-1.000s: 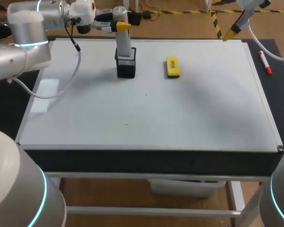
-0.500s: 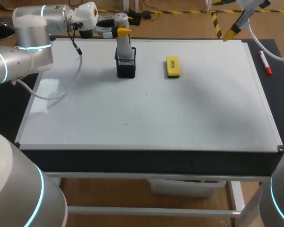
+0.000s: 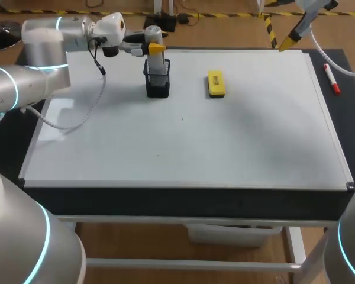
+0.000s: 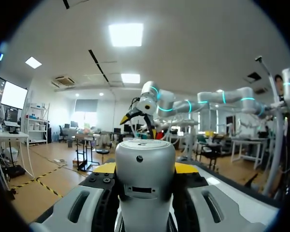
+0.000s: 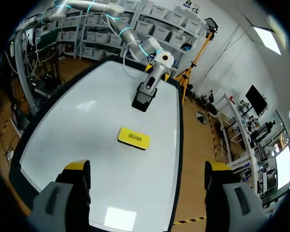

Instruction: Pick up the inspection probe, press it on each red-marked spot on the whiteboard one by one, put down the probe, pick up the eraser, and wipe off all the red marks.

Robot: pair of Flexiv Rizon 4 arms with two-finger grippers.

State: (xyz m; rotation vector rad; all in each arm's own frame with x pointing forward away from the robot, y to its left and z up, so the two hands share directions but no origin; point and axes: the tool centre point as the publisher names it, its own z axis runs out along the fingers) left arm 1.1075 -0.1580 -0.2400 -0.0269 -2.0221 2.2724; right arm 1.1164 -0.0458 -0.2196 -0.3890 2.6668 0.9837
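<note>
Two arms come in over the table (image 3: 6, 148), and we start with our left arm (image 3: 44, 35), which reaches from the left along the far edge of the whiteboard (image 3: 183, 142). Our left hand (image 3: 152, 46) sits right at the top of the inspection probe (image 3: 155, 64). In the left wrist view the probe's grey cap fills the space just ahead of the hand, but we cannot tell whether the hand is pinching it or only set around it. The probe stands upright in a black mesh holder (image 3: 157, 84) on the far left part of the whiteboard. Just to the right of the holder, apart from it, a yellow eraser (image 3: 216, 83) lies flat on the board. Further right, our right hand (image 5: 147, 169) hangs above the board's far right corner, spread wide and holding nothing, with the eraser ahead of it in its wrist view. Past the whiteboard's right edge a red marker (image 3: 332, 79) lies on the dark table.
</note>
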